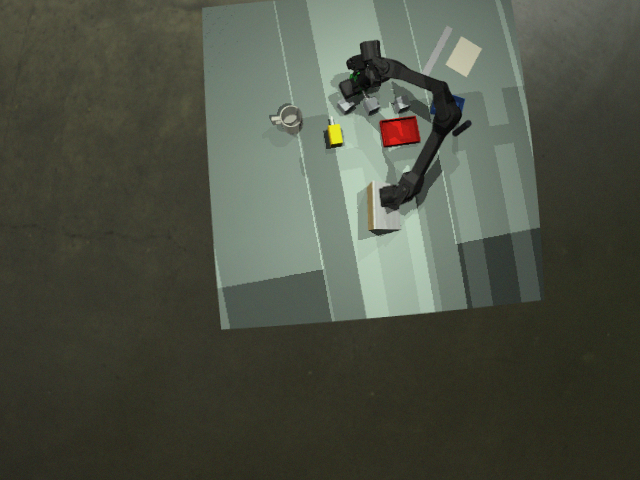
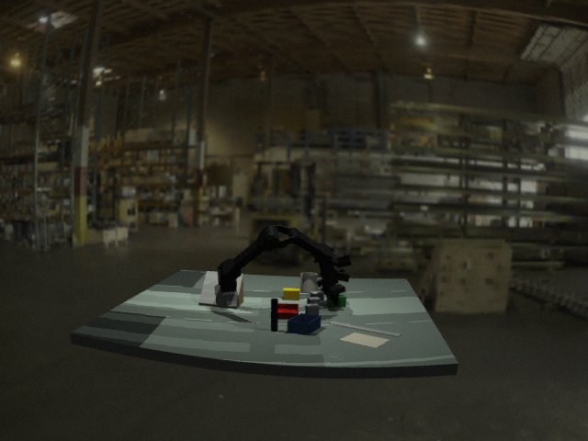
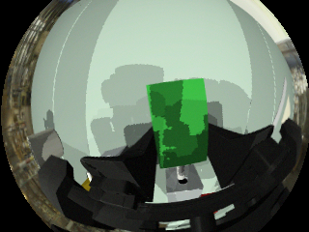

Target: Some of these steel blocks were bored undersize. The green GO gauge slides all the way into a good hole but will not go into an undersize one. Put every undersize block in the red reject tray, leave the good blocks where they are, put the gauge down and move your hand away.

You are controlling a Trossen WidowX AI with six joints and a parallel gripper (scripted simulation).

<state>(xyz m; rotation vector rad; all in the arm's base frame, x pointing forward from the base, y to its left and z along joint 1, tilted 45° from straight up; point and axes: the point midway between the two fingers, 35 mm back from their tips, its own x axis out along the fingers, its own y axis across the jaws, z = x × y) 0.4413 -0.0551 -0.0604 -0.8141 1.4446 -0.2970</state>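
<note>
My gripper (image 1: 356,80) (image 3: 176,126) is shut on the green gauge (image 1: 351,76) (image 2: 340,300) (image 3: 179,123). The gauge's pin (image 3: 181,171) points at the middle steel block (image 1: 371,106) (image 3: 184,185). Its tip is at the dark hole in the wrist view; I cannot tell whether it has entered. Another steel block (image 1: 346,106) is to the left of the middle one and a third (image 1: 401,104) to the right, in the top view. The red reject tray (image 1: 382,135) (image 2: 288,317) looks empty, below the right block in that view.
A yellow block with a pin (image 1: 334,135) (image 2: 290,293) lies left of the tray. A mug (image 1: 290,117) (image 3: 46,146) stands farther left. A blue bin (image 2: 303,324), a black upright cylinder (image 1: 461,128) (image 2: 274,314), a grey strip (image 1: 438,50) and a cream sheet (image 1: 464,56) are to the right.
</note>
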